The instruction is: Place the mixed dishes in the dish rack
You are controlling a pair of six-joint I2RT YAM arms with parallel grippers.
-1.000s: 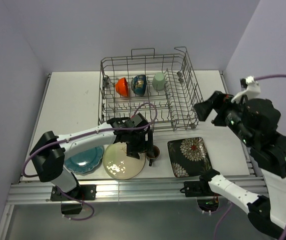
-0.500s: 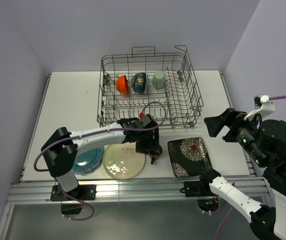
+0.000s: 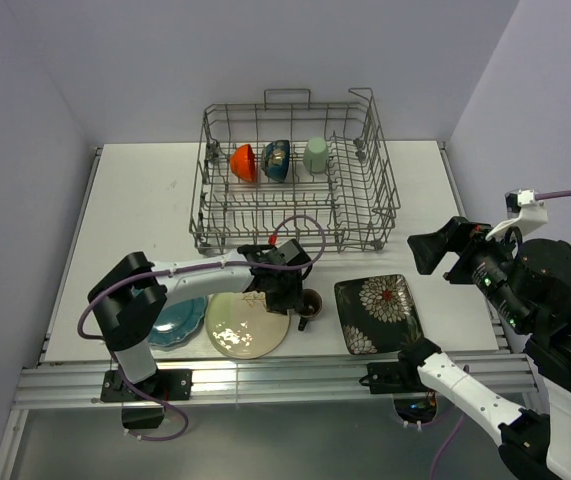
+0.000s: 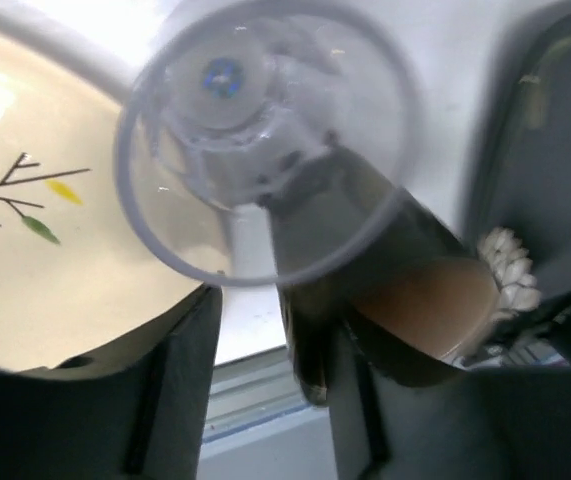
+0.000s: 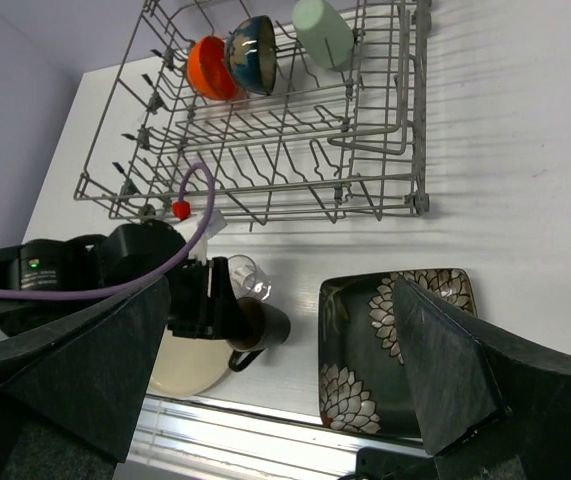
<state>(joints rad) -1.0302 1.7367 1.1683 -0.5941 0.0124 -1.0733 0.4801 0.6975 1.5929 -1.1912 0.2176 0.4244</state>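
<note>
Left pincer [image 3: 291, 292] at glossy brown mug, grip impossible to tell, round clear glass beside, right pincer [image 5: 281, 300] spread wide

**Room: small lavender-walled cell, white surface**

White matte surface [image 3: 135, 200], boxed in on three sides. Back wall [image 3: 265, 50], left wall [image 3: 15, 150] and right wall [image 3: 525, 90] are all plain pale lavender, with no windows or fittings. An aluminium rail [image 3: 65, 385] runs along the near edge, and thinner metal strips line both sides. Below that is a dull grey floor [image 3: 265, 440]. Light is soft and even from overhead, with a bright glint on the near rail.
</note>
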